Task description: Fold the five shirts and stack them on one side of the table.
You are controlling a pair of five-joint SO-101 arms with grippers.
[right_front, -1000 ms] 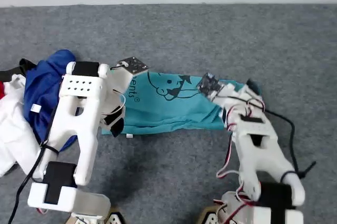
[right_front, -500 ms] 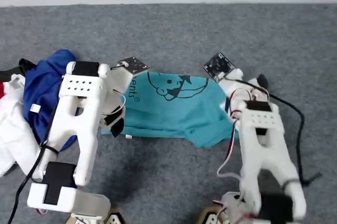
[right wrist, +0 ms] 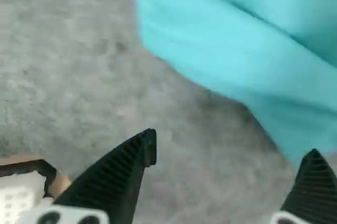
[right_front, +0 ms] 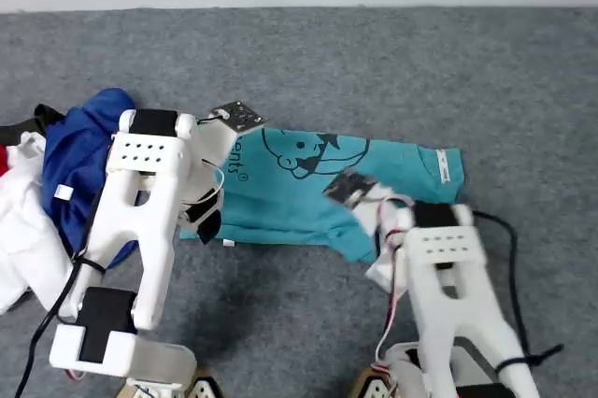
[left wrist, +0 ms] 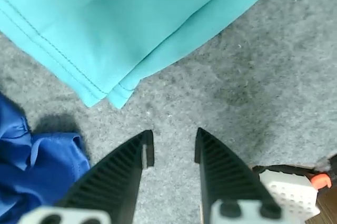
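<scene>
A teal shirt (right_front: pixel 308 188) lies crosswise in the middle of the grey table (right_front: pixel 374 71). It has a dark cartoon animal printed near its far edge and a small white label at its right end. Its near edge is doubled over, and a fold juts out at the near right. The left gripper (left wrist: pixel 171 145) hangs just off the shirt's left hem with its jaws a little apart and empty. The right gripper (right wrist: pixel 231 148) sits at the near-right fold, jaws spread wide, holding nothing. A blue shirt (right_front: pixel 79 150) and a white shirt (right_front: pixel 21 230) are heaped at the left.
</scene>
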